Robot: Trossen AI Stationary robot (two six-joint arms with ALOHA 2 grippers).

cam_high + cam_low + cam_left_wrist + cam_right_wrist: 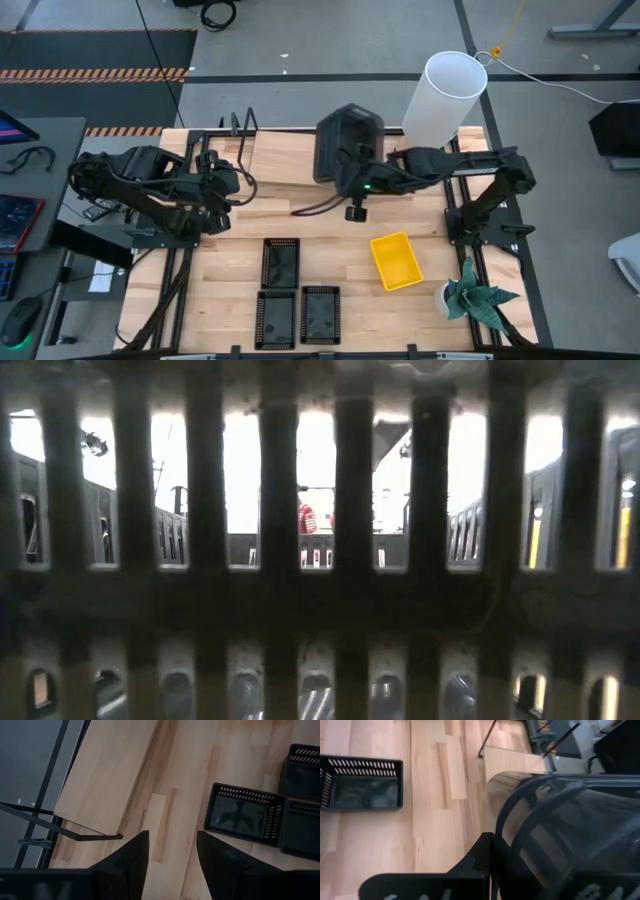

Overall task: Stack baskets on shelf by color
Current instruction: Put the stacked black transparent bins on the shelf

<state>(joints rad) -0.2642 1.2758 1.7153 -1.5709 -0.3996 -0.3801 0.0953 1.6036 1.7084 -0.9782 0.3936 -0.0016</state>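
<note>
High view: slatted wood worktop [230, 300], grey floor round it. Right tool [345, 180] pinching dark grey basket [345, 140] over shelf [275, 165]; left tool [172, 855] spread, empty. Black mesh baskets [280, 262] + yellow basket [396, 260] on worktop.

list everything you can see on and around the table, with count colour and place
black mesh baskets: three, black, front middle of table
yellow basket: one, yellow, right of the black ones
grey basket: one, dark grey, held over the shelf
shelf: one, light wood with black wire ends, back of table
tube: one, white, back right
plant: one, green, front right corner
left gripper: open, near the shelf's left end
right gripper: shut on the grey basket
</note>
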